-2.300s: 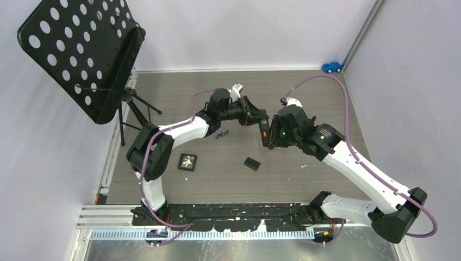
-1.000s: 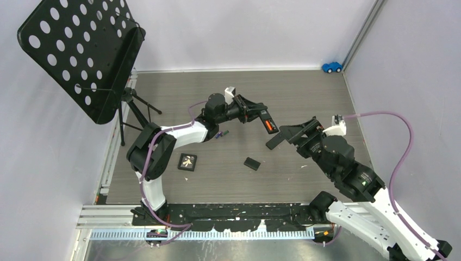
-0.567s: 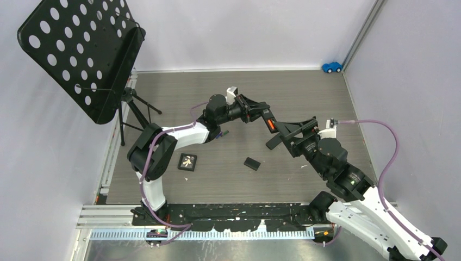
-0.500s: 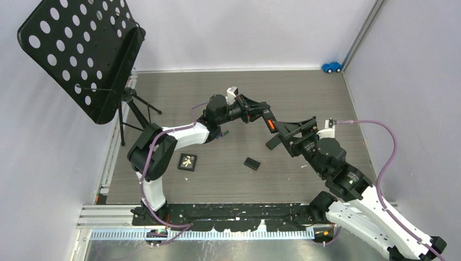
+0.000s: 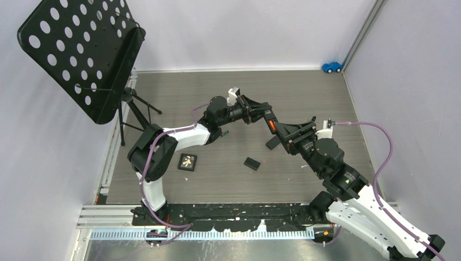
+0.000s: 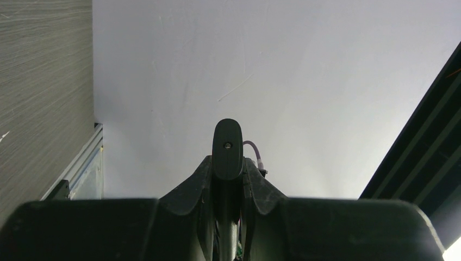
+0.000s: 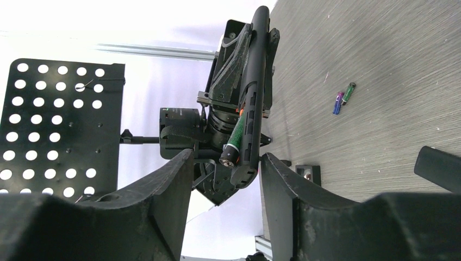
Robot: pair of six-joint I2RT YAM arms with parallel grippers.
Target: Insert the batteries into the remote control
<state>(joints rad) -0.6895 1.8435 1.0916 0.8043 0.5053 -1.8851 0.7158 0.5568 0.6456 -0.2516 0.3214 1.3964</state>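
So, from the top: seeing the left gripper [image 5: 260,113] up off the desk [image 5: 326,92], jaws pinched tight on the remote control [image 5: 267,119], roughly over mid-desk. Same story from the left wrist, with the remote's rounded end poking out edge-on past the pressed-in jaws. Then spotting the right gripper [image 7: 225,163] parked right at the remote's free end, jaws spread to either side of it, not clamped, with a clear gap on the battery side. Through the right wrist camera: got a dark green battery [image 7: 235,136] lying lengthwise in the open compartment at the near end, plus a sliver of an orange battery [image 7: 237,111] just behind it, further in. Can't call the dark green one fully seated or not. Also seeing two loose ones down on the desk, a blue battery [image 7: 337,103] and a loose green battery [image 7: 349,92], side by side, well apart from the remote. Elsewhere: a small black cover plate [image 5: 251,163] flat on the desk nearer the arm bases, a black square tile [image 5: 187,161] off to its left, a perforated music stand [image 5: 81,54] at far left, and a blue toy car [image 5: 331,67] in the far right corner.
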